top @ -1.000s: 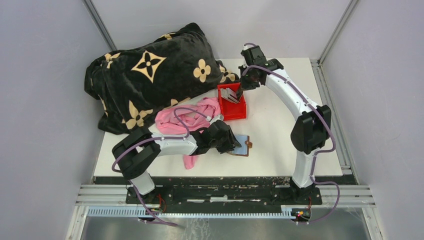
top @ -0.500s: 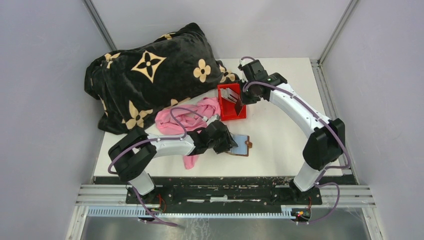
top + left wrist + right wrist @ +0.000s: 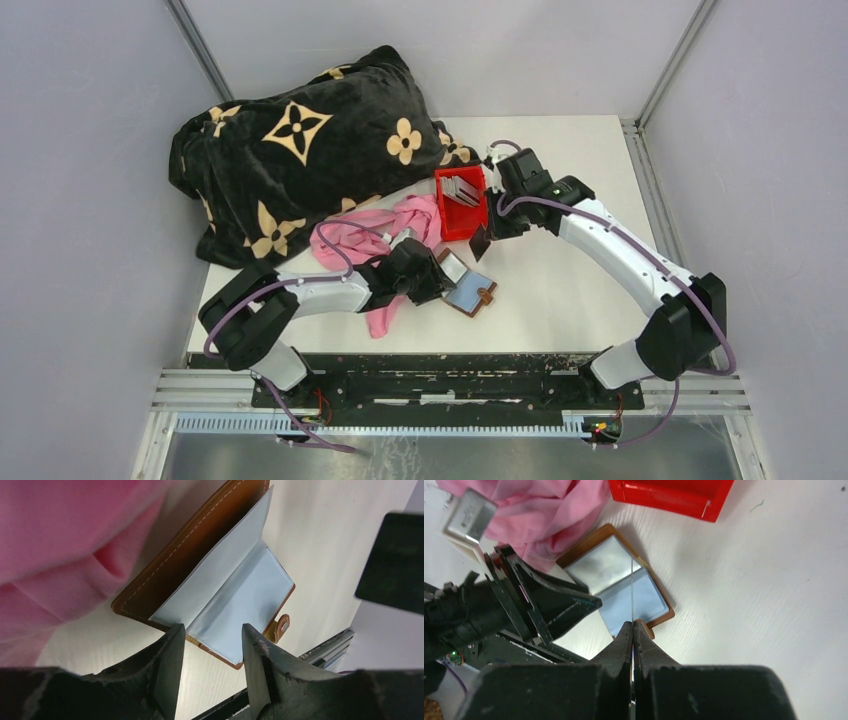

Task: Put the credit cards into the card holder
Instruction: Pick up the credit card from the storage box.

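Observation:
The brown card holder [image 3: 470,293] lies open on the white table, its pale pockets facing up; it also shows in the left wrist view [image 3: 235,590] and the right wrist view [image 3: 624,585]. My left gripper [image 3: 438,276] [image 3: 212,632] is open, its fingertips at the holder's left edge. My right gripper [image 3: 486,234] [image 3: 632,626] is shut on a dark credit card [image 3: 478,243], seen edge-on as a thin line [image 3: 631,590] above the holder's fold. Several more credit cards [image 3: 460,187] stand in the red bin [image 3: 466,222].
A pink cloth [image 3: 365,238] lies beside the holder, under my left arm. A big black blanket with tan flowers [image 3: 300,150] covers the back left. The red bin's wall shows in the right wrist view [image 3: 674,495]. The table's front edge is just below the holder.
My right gripper lifted a dark card out of the red bin and carried it toward the holder. My left gripper shifted left, and the holder now lies more open and turned.

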### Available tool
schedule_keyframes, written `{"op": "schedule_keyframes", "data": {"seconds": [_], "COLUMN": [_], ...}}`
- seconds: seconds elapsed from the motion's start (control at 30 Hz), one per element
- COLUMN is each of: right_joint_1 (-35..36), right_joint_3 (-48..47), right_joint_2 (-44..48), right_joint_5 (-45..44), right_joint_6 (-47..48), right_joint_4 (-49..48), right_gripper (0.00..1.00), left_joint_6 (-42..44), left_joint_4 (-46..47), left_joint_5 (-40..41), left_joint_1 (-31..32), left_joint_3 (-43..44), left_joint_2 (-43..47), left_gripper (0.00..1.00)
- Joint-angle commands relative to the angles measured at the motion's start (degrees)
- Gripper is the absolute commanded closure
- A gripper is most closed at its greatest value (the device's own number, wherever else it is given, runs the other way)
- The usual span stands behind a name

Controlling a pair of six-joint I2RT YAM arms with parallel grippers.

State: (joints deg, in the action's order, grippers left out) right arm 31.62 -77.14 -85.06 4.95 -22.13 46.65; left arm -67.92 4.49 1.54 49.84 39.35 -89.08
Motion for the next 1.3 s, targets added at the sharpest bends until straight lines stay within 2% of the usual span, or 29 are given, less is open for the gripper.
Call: {"op": "schedule_keyframes", "data": {"seconds": [0.0, 0.3, 0.73, 1.03, 1.27], "right_joint_1": [0.1, 0.1, 0.1, -0.7, -2.9], "right_joint_3": [4.2, 13.4, 18.8, 21.8, 24.2], "right_joint_2": [4.0, 6.5, 6.3, 6.5, 6.6], "right_joint_5": [4.1, 10.4, 15.1, 18.9, 22.8], "right_joint_6": [-2.4, -7.3, -10.9, -13.4, -16.2], "right_joint_4": [-3.7, -9.9, -15.6, -18.9, -22.5], "right_gripper": [0.99, 0.99, 0.99, 0.99, 0.99], "left_joint_6": [3.1, 3.2, 3.4, 4.6, 4.4], "left_joint_4": [6.4, 10.0, 16.5, 30.2, 38.1], "left_joint_5": [-2.9, -5.6, -9.6, -20.0, -28.7], "left_joint_1": [-1.4, -2.7, -6.1, -10.6, -12.5], "left_joint_3": [-0.9, -1.7, -4.8, -8.9, -9.6], "left_joint_2": [1.4, 0.1, 1.0, 0.1, -3.9], "left_gripper": [0.46, 0.46, 0.46, 0.46, 0.46]}}
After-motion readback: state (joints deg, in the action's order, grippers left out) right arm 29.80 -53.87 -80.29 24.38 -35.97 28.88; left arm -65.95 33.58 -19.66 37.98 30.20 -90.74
